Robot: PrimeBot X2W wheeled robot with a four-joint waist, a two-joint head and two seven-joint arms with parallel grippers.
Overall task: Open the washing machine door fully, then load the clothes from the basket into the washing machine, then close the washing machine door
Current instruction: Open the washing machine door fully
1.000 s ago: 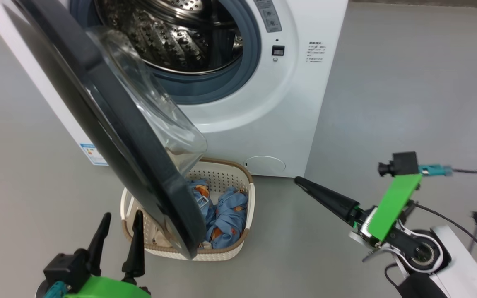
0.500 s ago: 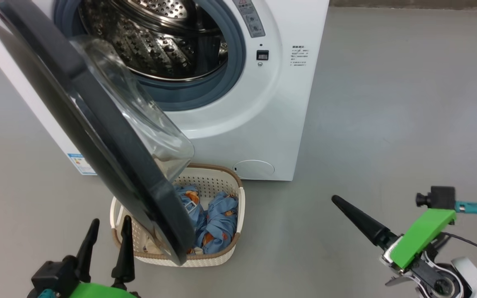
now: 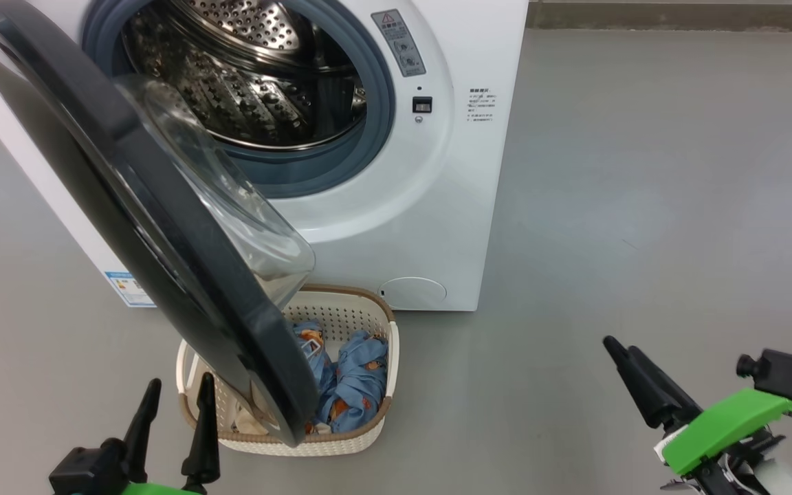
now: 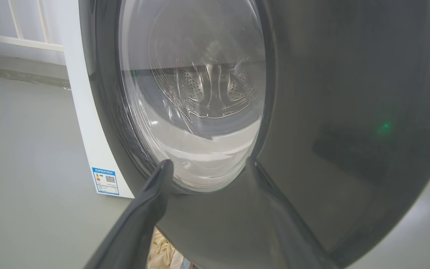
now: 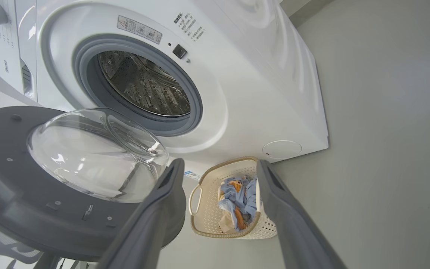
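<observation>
The white washing machine (image 3: 451, 206) stands with its steel drum (image 3: 251, 82) exposed. The washing machine door (image 3: 183, 275) is swung out toward me, and its glass bowl (image 3: 231, 206) hangs over the basket (image 3: 341, 320). Light-blue printed clothes (image 3: 355, 378) lie in the basket, half hidden by the door. My left gripper (image 3: 179, 385) is open at the lower left, close to the door's outer face (image 4: 349, 112), with nothing between its fingers. A cream cloth (image 4: 161, 254) peeks out below. My right gripper (image 3: 619, 346) is open and empty at the lower right, apart from everything. It looks toward the basket (image 5: 233, 233) and clothes (image 5: 239, 194).
Grey floor (image 3: 643, 206) stretches to the right of the machine. A blue label (image 3: 124, 289) sits low on the machine's left side. A white railing (image 4: 13, 22) runs behind the machine.
The camera has shifted, so the whole scene sits lower and further left. My right gripper has drawn back, down and to the right, away from the machine. The door and basket keep their places.
</observation>
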